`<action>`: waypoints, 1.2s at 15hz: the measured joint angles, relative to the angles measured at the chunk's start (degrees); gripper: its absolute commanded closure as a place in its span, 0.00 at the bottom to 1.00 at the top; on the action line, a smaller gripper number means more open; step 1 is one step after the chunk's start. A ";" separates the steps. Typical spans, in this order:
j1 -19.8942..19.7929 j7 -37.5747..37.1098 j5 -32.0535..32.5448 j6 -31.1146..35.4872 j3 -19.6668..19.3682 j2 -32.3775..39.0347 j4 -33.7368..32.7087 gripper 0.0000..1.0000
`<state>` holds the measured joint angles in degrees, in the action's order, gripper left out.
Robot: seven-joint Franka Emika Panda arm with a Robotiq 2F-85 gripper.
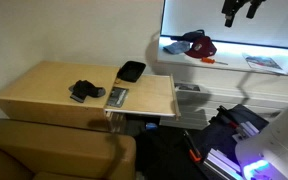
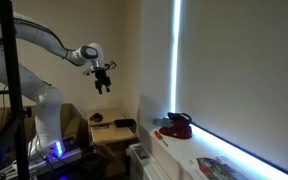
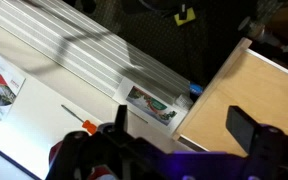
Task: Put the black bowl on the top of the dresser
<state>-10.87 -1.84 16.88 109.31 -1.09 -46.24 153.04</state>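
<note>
The black bowl (image 1: 132, 71) sits on the light tan dresser (image 1: 44, 85) near its back right corner. It also shows small on the dresser in an exterior view (image 2: 125, 123). My gripper (image 1: 239, 10) hangs high in the air, far above and to the right of the bowl, over the white counter. It shows in an exterior view (image 2: 103, 80) pointing down. In the wrist view the gripper (image 3: 179, 125) is open and empty, with the dresser top (image 3: 239, 90) and the counter below. The bowl is out of the wrist view.
A lumpy black item (image 1: 83, 91) and a flat grey rectangular item (image 1: 117, 97) lie on the dresser. A red and dark item (image 1: 195, 44) and papers (image 1: 263, 62) lie on the lit white counter (image 1: 234, 65). A brown couch (image 1: 44, 150) stands in front.
</note>
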 measured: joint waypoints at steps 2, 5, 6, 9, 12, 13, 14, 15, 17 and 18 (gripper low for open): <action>0.00 0.00 0.00 -0.03 0.00 0.00 0.01 0.00; 0.22 0.00 -0.13 -0.39 -0.13 0.28 0.17 0.00; 0.51 0.00 -0.25 -0.58 -0.15 1.44 0.90 0.00; 3.75 -0.99 -1.77 1.27 0.46 9.29 3.97 0.00; 7.43 -7.46 -3.61 9.79 3.20 19.47 4.69 0.00; 7.99 -11.04 -3.60 14.04 4.61 23.07 4.30 0.00; 8.18 -15.09 -3.35 18.11 6.14 26.64 3.45 0.00; 8.22 -19.53 -2.83 21.66 7.65 30.19 2.01 0.00; 8.25 -28.32 -1.67 26.56 9.62 37.13 -2.50 0.00; 8.36 -31.60 -1.53 27.46 9.95 40.47 -5.61 0.00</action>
<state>-2.51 -33.44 15.35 136.77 8.86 -5.77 147.44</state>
